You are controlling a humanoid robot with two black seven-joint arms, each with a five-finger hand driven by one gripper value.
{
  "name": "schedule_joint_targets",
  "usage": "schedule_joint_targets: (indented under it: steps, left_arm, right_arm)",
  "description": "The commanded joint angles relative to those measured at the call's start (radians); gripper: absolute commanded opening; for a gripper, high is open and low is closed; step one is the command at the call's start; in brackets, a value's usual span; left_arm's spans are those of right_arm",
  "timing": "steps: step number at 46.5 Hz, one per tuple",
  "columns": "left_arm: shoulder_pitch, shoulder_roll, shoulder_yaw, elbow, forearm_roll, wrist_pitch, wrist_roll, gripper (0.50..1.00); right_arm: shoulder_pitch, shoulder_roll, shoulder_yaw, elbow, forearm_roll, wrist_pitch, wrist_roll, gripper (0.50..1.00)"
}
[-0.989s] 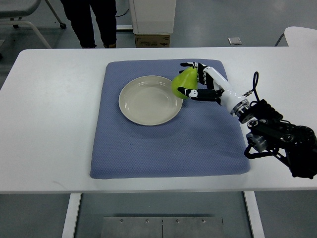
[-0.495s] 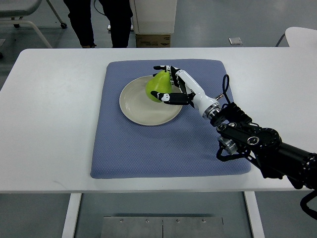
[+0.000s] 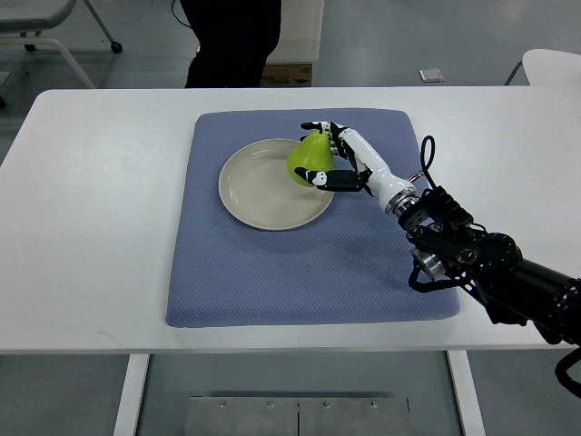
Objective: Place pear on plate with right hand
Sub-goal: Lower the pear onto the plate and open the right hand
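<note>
Pear (image 3: 309, 160) is sitting over the plate's (image 3: 250, 191) right rim, centre frame, the right hand (image 3: 334, 156) clamping it between its fingers (image 3: 338, 180). Hand is drawing back right from half a second ago; release looks not yet done.

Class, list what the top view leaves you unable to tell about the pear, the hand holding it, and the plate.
- Whether the pear rests on the plate or hangs just above its rim: the steep downward view hides any gap.
- The pear's right side: the right hand covers it.
- The left hand: out of view.
- The person behind the table: cut off by the top edge.
</note>
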Motion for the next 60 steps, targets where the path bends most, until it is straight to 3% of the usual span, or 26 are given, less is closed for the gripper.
schedule_joint_targets:
  steps: [1, 9, 10, 11, 14, 15, 18, 20, 60]
  left_arm:
    - [0.000, 0.000, 0.000, 0.000, 0.000, 0.000, 0.000, 1.000]
    - [0.000, 0.000, 0.000, 0.000, 0.000, 0.000, 0.000, 1.000]
    - [0.000, 0.000, 0.001, 0.000, 0.000, 0.000, 0.000, 1.000]
    - [0.000, 0.000, 0.000, 0.000, 0.002, 0.000, 0.000, 1.000]
    - [0.000, 0.000, 0.000, 0.000, 0.000, 0.000, 0.000, 1.000]
    - [0.000, 0.000, 0.001, 0.000, 0.000, 0.000, 0.000, 1.000]
    - [0.000, 0.000, 0.000, 0.000, 0.000, 0.000, 0.000, 1.000]
    - [0.000, 0.000, 0.000, 0.000, 0.000, 0.000, 0.002, 1.000]
    - [0.000, 0.000, 0.000, 0.000, 0.000, 0.000, 0.000, 1.000]
  right_arm:
    - [0.000, 0.000, -0.001, 0.002, 0.000, 0.000, 0.000, 0.500]
    - [0.001, 0.000, 0.004, 0.001, 0.002, 0.000, 0.000, 0.500]
    - [0.001, 0.000, 0.004, 0.001, 0.002, 0.000, 0.000, 0.526]
    - [0.001, 0.000, 0.004, 0.001, 0.002, -0.002, 0.000, 0.610]
    - [0.001, 0.000, 0.004, 0.001, 0.003, -0.002, 0.000, 0.750]
    - [0.001, 0.000, 0.004, 0.001, 0.003, -0.002, 0.000, 0.844]
    - [0.004, 0.000, 0.005, 0.001, 0.003, -0.002, 0.000, 0.947]
    - [0.004, 0.000, 0.005, 0.001, 0.003, -0.002, 0.000, 0.981]
    - [0.023, -0.012, 0.091, 0.001, 0.014, 0.014, 0.000, 0.995]
